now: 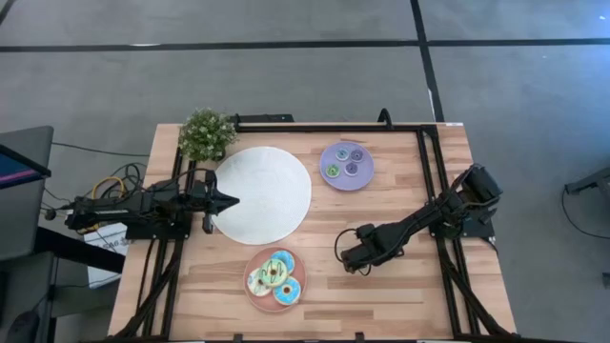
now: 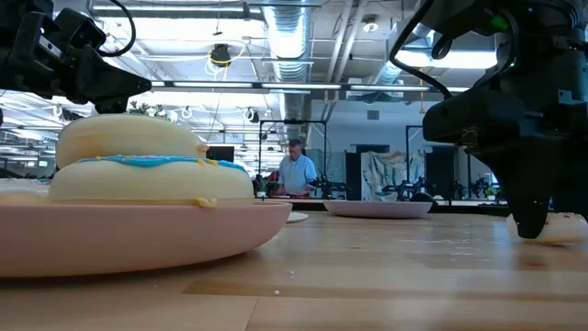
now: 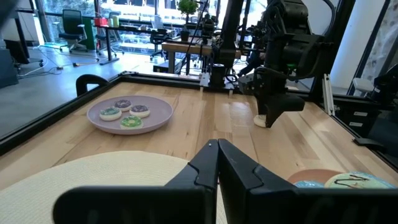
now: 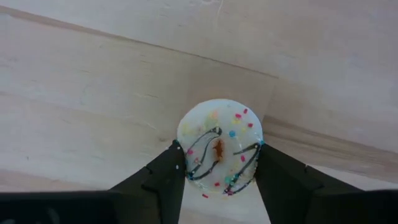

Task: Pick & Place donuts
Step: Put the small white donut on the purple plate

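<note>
While flanking a round sprinkled donut point(image 4: 219, 147), right hand point(image 4: 217, 171) fingers touch its sides.

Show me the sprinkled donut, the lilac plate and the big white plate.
sprinkled donut point(image 4: 219, 146): right wrist view, on its icing top.
lilac plate point(image 1: 365, 171): high view, on its bare right rim.
big white plate point(image 1: 262, 194): high view, on its middle.

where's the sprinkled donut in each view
high view: hidden under the right pincer, on bare wood right of the pink plate.
low view: the sprinkled donut shows pale at the right edge, behind the dark finger.
left wrist view: small pale disc under the right arm.
right wrist view: centre, between the two fingers.
shared landmark: the right pincer itself.
</note>
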### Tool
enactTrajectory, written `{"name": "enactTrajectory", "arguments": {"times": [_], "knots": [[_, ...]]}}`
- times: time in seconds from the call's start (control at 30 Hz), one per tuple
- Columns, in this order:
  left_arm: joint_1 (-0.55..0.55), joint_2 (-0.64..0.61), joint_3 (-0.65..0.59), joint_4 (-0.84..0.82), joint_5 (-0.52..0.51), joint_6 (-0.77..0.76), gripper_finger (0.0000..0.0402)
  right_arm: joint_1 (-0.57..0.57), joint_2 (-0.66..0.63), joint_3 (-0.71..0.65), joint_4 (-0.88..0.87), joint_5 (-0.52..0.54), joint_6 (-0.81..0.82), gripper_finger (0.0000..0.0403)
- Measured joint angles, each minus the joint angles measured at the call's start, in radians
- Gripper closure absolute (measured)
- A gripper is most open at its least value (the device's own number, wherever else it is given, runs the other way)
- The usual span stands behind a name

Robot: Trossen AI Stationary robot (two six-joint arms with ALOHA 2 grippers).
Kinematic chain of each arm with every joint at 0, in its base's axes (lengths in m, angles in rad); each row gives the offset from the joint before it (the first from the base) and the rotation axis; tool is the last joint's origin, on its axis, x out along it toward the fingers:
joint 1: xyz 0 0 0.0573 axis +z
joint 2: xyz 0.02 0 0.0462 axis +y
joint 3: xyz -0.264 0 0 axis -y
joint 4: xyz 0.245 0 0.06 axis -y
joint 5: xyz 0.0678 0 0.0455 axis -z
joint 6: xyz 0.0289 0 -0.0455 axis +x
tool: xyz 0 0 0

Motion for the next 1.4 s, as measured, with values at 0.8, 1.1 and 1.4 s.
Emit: {"name": "enactTrajectory", "arguments": {"times": [0.8,1.1,1.4], "knots": [[0.0,0.0,0.0,0.0,0.0,0.0,0.0401,-0.483,-0.37,0.0,-0.053,0.164,-0.655,0.0224],[0.0,0.0,0.0,0.0,0.0,0.0,0.0401,-0.788,-0.269,0.0,-0.058,0.125,-0.959,0.0225],[0.0,0.0,0.0,0.0,-0.001,0.0,0.0401,-0.942,-0.095,-0.001,-0.024,0.127,-1.155,0.0226]]}}
